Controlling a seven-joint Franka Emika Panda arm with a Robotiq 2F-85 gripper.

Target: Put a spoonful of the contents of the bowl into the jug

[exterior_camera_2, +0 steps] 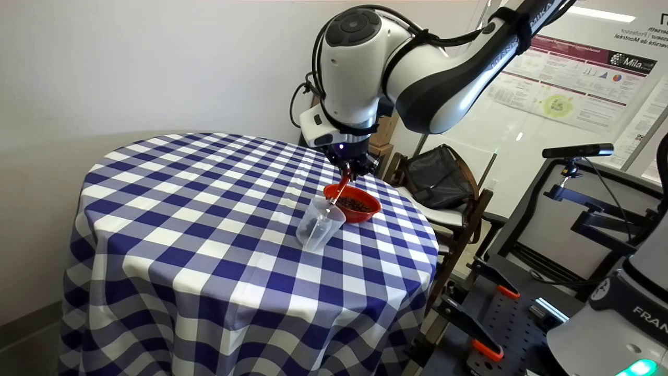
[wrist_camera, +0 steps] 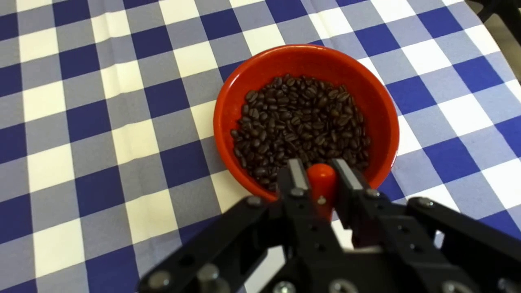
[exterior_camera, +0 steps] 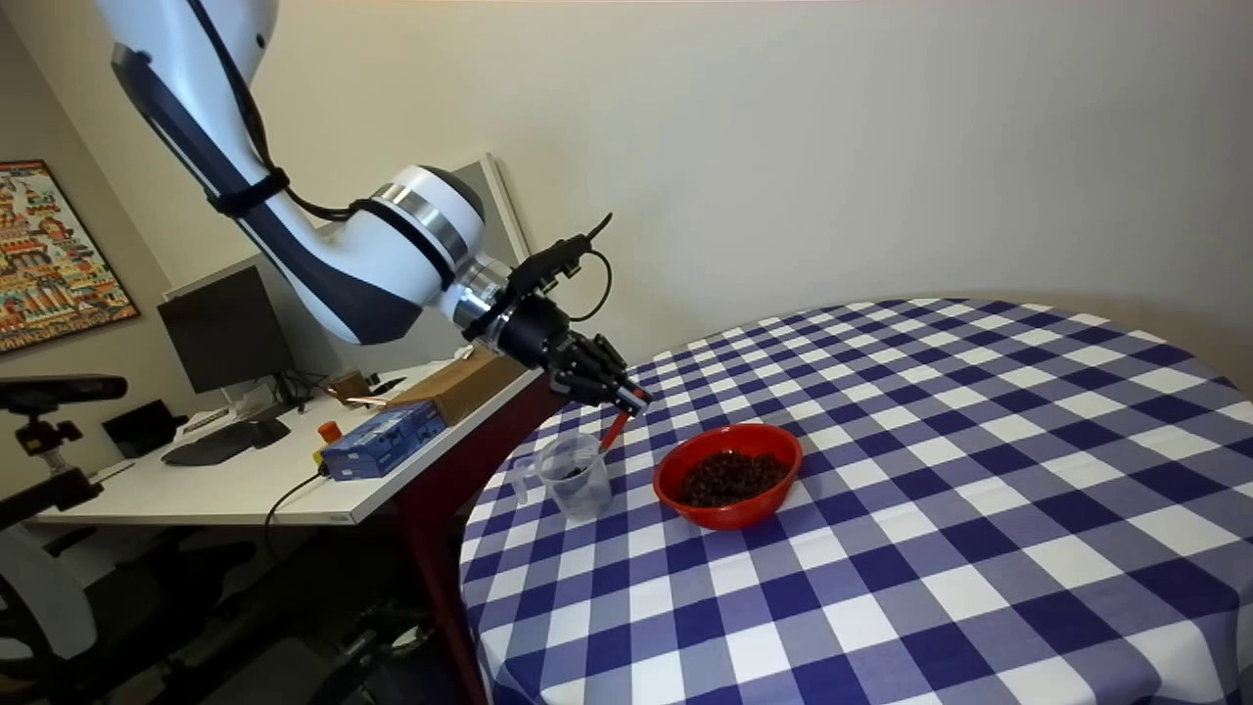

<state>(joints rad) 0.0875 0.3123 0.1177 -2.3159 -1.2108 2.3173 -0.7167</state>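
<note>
My gripper (wrist_camera: pixel 323 173) is shut on the red-orange handle of a spoon (wrist_camera: pixel 322 181), gripped between both fingertips. In an exterior view the spoon (exterior_camera: pixel 615 431) slants down from the gripper (exterior_camera: pixel 636 397) to the mouth of the jug (exterior_camera: pixel 584 499). The jug is a clear cup with a handle. A few dark bits show in it near the spoon's lower end; whether they lie on the spoon cannot be told. Beside the jug stands the red bowl (exterior_camera: pixel 754 514), whose contents are dark coffee beans (wrist_camera: pixel 297 126). In the wrist view the fingertips overlap the bowl's near rim; the jug is out of that view.
A blue-and-white checked cloth covers the round table (exterior_camera: pixel 940 460). The table's edge (exterior_camera: pixel 470 548) runs close to the jug. A white desk with a blue box (exterior_camera: pixel 382 441) adjoins the table, and a wooden chair (exterior_camera_2: pixel 443 193) stands beyond the bowl.
</note>
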